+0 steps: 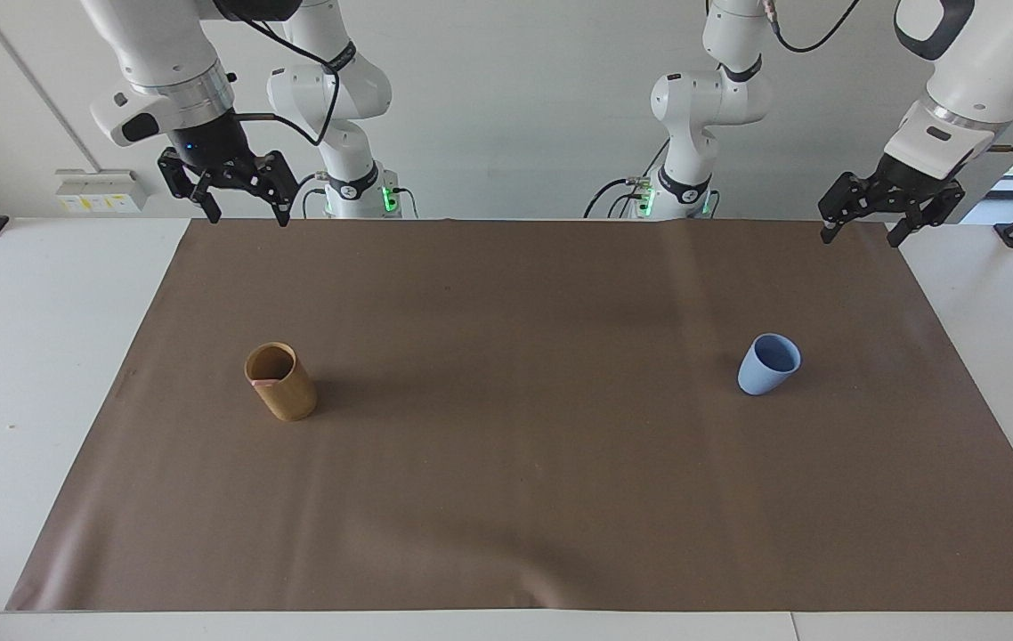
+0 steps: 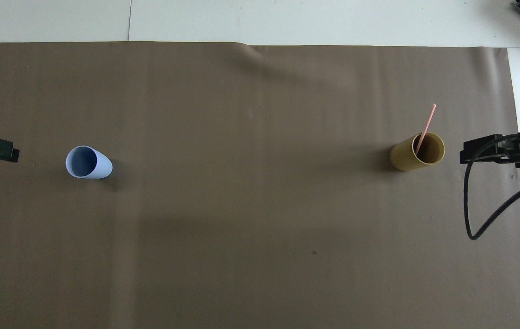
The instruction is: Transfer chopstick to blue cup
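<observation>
The chopstick (image 2: pixel 426 123) stands inside the tan bamboo cup (image 1: pixel 281 382), leaning against its rim so that its upper part sticks out — a slant that leaves a free length to pinch without reaching down into the cup. In the facing view only a small pink bit shows at that rim. This cup sits upright on the brown mat (image 1: pixel 506 499) toward the right arm's end of the bench (image 1: pixel 26 401). The blue cup (image 1: pixel 769 363) stands upright and empty toward the left arm's end, well apart from the tan one, its mouth open to receive the stick.

The right gripper (image 1: pixel 242 198) hangs raised at the right arm's end of the mat, about level with the tan cup, released and holding nothing. The left gripper (image 1: pixel 864 221) hangs likewise at the left arm's end, about level with the blue cup, fingers apart and empty.

Nothing of the transfer is done yet, by my judgement: the stick is in its starting cup. The right arm is the closer one to the tan cup, so it would likely make the pick — and since the cups stand so far apart, a handover to the left arm may be needed. The stick is thin and could slip or tip the cup if pulled at an angle.
</observation>
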Motion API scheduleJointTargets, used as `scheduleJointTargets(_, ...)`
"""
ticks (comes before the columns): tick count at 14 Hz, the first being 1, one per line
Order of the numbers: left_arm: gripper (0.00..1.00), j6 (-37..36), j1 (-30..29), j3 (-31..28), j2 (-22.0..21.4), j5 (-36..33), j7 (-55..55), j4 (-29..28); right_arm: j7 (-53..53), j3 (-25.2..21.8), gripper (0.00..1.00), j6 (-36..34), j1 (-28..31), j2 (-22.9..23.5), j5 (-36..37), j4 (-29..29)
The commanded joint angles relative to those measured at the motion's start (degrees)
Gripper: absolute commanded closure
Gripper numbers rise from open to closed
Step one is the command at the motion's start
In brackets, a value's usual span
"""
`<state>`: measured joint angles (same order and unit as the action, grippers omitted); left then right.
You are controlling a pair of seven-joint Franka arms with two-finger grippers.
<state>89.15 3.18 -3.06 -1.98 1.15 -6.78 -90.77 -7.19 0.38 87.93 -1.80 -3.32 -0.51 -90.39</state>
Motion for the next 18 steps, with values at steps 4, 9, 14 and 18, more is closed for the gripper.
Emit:
scheduleJointTargets(4, 0.00, 0.2, -0.8, 0.3, -1.5, 0.5, 0.5, -1.6, 1.4, 0.3, 0.00, 0.0, 1.0, -1.2, -1.1, -1.1)
scheduleJointTargets(9, 0.00, 0.2, -1.1, 0.3, -1.4, 0.5, 0.4, -1.4, 1.4, 0.3, 0.00, 0.0, 1.0, -1.2, -1.1, -1.1)
scheduleJointTargets(14, 0.00, 0.7, -1.0, 0.3, -1.4, 0.5, 0.5, -1.6, 1.4, 0.3, 0.00, 0.0, 1.0, -1.2, -1.1, -1.1)
scheduleJointTargets(18, 0.00, 1.5, -1.0, 0.3, -1.4, 0.4, 0.5, -1.6, 1.4, 0.3, 0.00, 0.0, 1.0, -1.2, -1.1, -1.1)
